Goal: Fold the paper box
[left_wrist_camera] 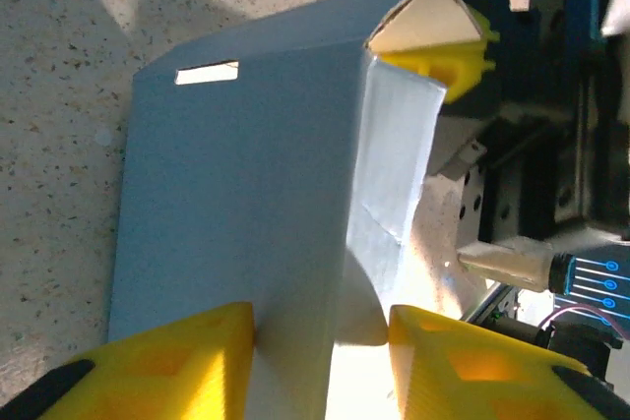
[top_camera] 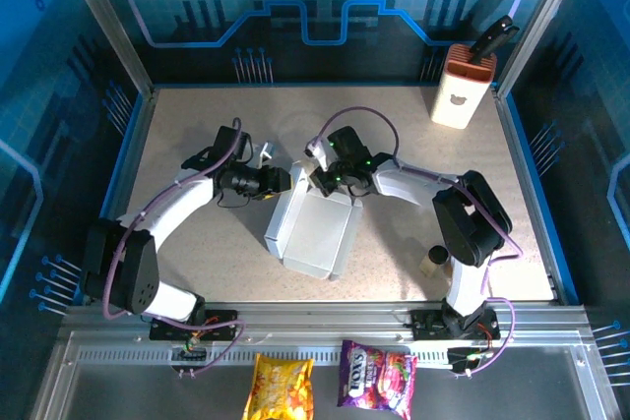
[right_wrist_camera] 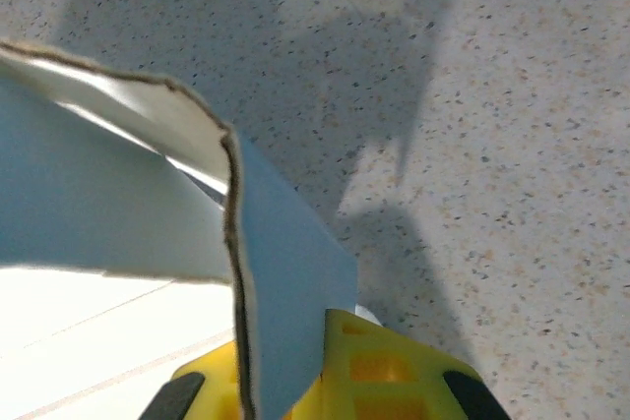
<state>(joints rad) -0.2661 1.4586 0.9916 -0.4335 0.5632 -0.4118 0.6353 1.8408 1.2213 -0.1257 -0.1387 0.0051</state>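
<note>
Wrist views show right gripper [right_wrist_camera: 285, 381] pinching paper box [left_wrist_camera: 236, 204] (left gripper [left_wrist_camera: 320, 361] astride, parted).

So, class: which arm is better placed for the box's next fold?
Likely left: the left gripper straddles a box wall, jaws open; the right gripper is shut on a flap, steadying it.

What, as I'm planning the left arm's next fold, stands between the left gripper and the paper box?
Nothing visible does. The left gripper straddles one wall of the paper box, with a finger on each side. The right gripper is shut on the box's far corner.
</note>
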